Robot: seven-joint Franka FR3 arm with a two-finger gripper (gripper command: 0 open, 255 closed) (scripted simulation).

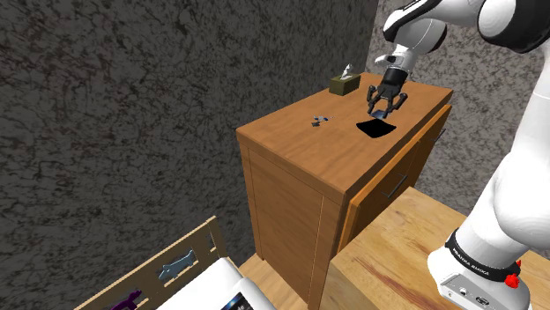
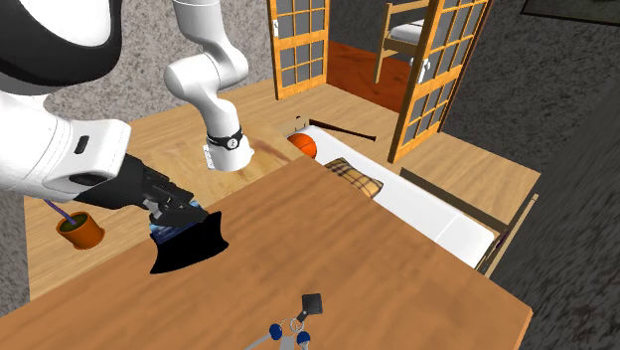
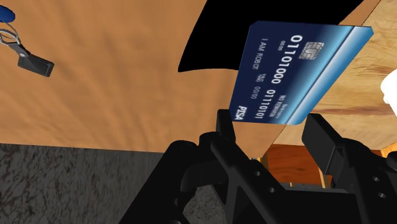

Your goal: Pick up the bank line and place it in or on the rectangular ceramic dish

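My gripper (image 1: 385,107) hangs over the far end of a wooden dresser top (image 1: 300,145), shut on a dark blue bank card (image 3: 299,70) printed with white numbers. The card's lower edge is clasped between the two black fingers (image 3: 318,137), and it sticks out beyond them. Just below the card lies the black dish (image 1: 376,129), drawn as a flat black shape. From the second exterior view the gripper (image 2: 169,221) and the card (image 2: 179,233) sit over the dish's (image 2: 194,249) far edge. The dish (image 3: 216,38) also appears behind the card in the wrist view.
A bunch of keys with a black fob (image 1: 319,121) lies on the dresser, apart from the dish. An olive tissue box (image 1: 345,82) stands at the back edge by the dark wall. A drawer (image 1: 388,180) below the top stands slightly open. An orange pot (image 2: 79,231) sits on the floor.
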